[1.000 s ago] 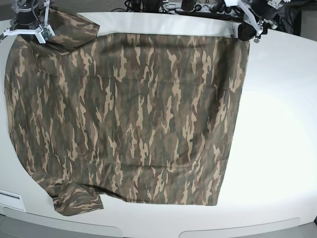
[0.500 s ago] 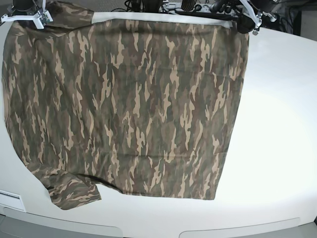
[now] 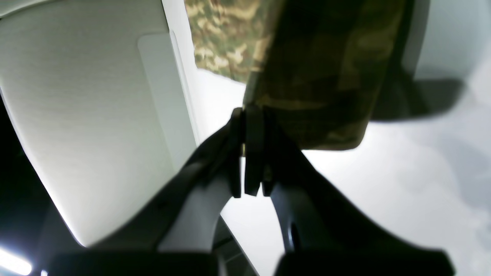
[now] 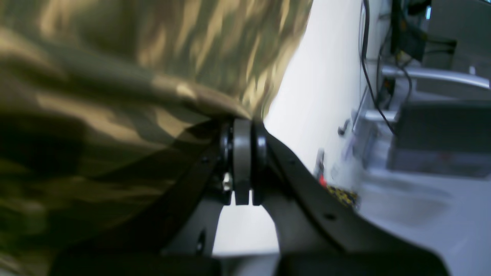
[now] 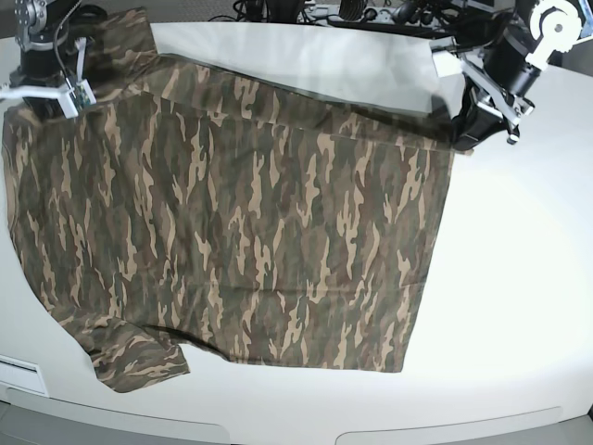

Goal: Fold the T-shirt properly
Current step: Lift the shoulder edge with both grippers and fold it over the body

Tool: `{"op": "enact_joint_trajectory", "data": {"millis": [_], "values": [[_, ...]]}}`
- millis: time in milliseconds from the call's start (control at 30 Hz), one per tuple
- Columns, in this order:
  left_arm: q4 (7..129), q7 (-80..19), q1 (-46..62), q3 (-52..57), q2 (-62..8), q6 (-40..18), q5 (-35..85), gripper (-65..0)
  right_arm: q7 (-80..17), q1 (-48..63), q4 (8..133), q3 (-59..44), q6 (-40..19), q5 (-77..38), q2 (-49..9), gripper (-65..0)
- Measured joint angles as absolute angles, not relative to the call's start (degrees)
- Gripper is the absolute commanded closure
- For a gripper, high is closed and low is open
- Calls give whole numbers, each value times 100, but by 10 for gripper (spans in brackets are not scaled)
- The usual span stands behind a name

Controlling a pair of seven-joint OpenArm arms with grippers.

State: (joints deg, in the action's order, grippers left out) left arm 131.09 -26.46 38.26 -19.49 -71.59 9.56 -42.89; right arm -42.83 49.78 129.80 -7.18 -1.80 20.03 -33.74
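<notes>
Far-edge pinch on the T-shirt (image 5: pixel 250 232)

Left hand (image 5: pixel 460 136) and right hand (image 5: pixel 57 93) each pinch far corners (cloth extends nearward across worktop (image 5: pixel 519 278)).

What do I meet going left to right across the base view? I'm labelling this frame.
Right claw shut on the shirt's corner → camouflage T-shirt → left claw shut on its other corner → bare white table.

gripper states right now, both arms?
Left gripper: closed, holding the T-shirt edge.
Right gripper: closed, holding the T-shirt.
</notes>
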Motion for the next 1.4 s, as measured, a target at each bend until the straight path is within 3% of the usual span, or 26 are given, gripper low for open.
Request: {"op": "enact_joint_trajectory", "data": {"millis": [233,567,633,800,933,1400], "values": [[13072,-2217,3229,-1498,-6820,729,-3240,0,-4263,4084,12980,-718,-242,1900,-3398,0],[12363,-1769,2202,-1509,-6252,563,-2309,0,-3957,3710,12689,-718,-261,1557,-3566,0],[12250,-1702,2093,-1509,-6099,567,-2128,0,-3962,3468,12394,-718,-519,1376,-3568,0],[11795,-1494,1879,-1535,-5774,497,-2032,0,-3942,2869,11885,-698,-637,1192,-3575,0],[11424,-1417,1564,-1675,-5524,119,-1841,0,-3942,2493,11653,-701,-860,777,-3658,0],[10694,-1363,491,-2670,-5030,99,-1839,0,-3896,1581,10792,-694,-1098,336,-3669,0]]}}
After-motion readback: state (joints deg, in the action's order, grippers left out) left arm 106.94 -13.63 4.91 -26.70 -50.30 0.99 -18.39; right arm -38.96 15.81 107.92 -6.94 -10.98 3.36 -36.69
